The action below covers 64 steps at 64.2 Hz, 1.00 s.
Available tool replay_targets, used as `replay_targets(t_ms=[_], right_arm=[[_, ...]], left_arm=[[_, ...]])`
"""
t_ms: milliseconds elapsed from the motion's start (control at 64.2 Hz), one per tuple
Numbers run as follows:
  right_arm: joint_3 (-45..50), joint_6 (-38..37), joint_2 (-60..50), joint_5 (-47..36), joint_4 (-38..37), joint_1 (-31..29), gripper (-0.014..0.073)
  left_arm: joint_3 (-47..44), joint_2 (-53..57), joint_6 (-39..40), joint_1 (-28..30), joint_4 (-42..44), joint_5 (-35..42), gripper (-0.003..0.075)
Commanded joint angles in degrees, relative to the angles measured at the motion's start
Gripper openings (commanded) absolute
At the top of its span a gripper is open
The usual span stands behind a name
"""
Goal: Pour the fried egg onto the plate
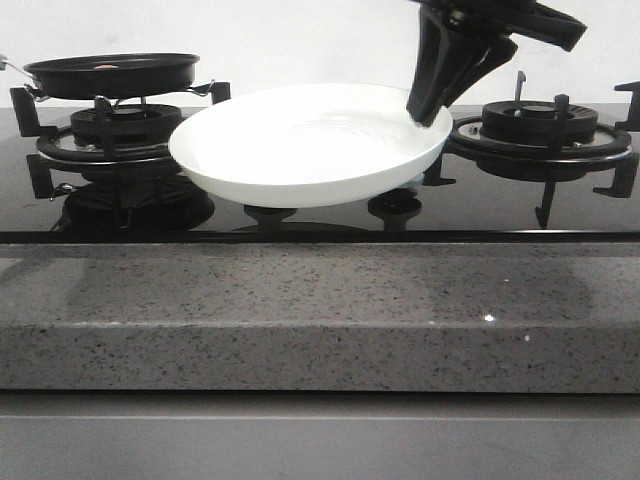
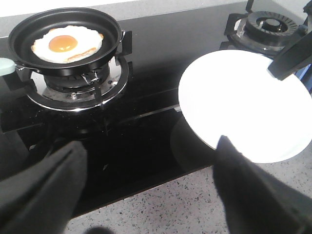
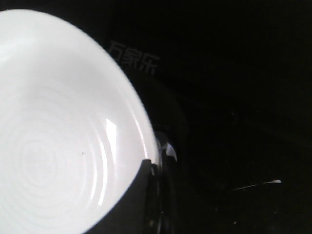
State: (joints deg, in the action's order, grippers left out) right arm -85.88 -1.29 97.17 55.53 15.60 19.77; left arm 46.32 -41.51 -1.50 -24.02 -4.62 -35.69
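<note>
The right gripper point(image 1: 432, 112) has its jaws clamped on the far right rim of the plate point(image 1: 300, 150), holding it clear of the table point(image 1: 300, 310) between the two burners. The plate is stiff, glossy and breakable, likely slick at that rim hold. The fried egg point(image 2: 67, 44) lies flat in the black pan point(image 2: 19, 29) on the left burner; it is light and should slide. The left gripper point(image 2: 146, 190) hangs near the stove's front edge, jaws spread and empty, probably bound for the pan's handle, barely visible.
</note>
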Motion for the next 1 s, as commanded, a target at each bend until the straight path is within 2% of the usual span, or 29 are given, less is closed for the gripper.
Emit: replay_targets(t_ms=[0, 109, 234, 530, 670, 810, 982], right_arm=[[-1.32, 0.47, -2.63, -2.27, 0.60, -0.01, -0.0069], [-1.32, 0.47, -2.63, -2.27, 0.60, -0.01, -0.0069], [-1.32, 0.47, -2.63, -2.27, 0.60, -0.01, -0.0069], [-1.32, 0.47, -2.63, -2.27, 0.60, -0.01, -0.0069], [-1.32, 0.47, -2.63, -2.27, 0.60, -0.01, -0.0069], [-1.32, 0.47, -2.63, -2.27, 0.60, -0.01, -0.0069], [-1.32, 0.47, -2.63, -2.27, 0.60, -0.01, -0.0069]], left_arm=[[4.30, -2.21, 0.47, -0.16, 0.26, 1.76, 0.0593], [8.18, -5.69, 0.74, 1.42, 0.39, -1.98, 0.0593], [12.90, -9.54, 0.74, 6.82, 0.04, -6.88, 0.0593], [20.16, -18.74, 0.07, 28.38, -8.50, -11.43, 0.0589], [21.65, -23.39, -8.43, 38.25, -24.24, -13.36, 0.0589], [21.95, -28.99, -17.76, 44.83, -41.93, -16.37, 0.0589], [21.97, -36.54, -19.49, 48.73, -57.97, -19.09, 0.0589]])
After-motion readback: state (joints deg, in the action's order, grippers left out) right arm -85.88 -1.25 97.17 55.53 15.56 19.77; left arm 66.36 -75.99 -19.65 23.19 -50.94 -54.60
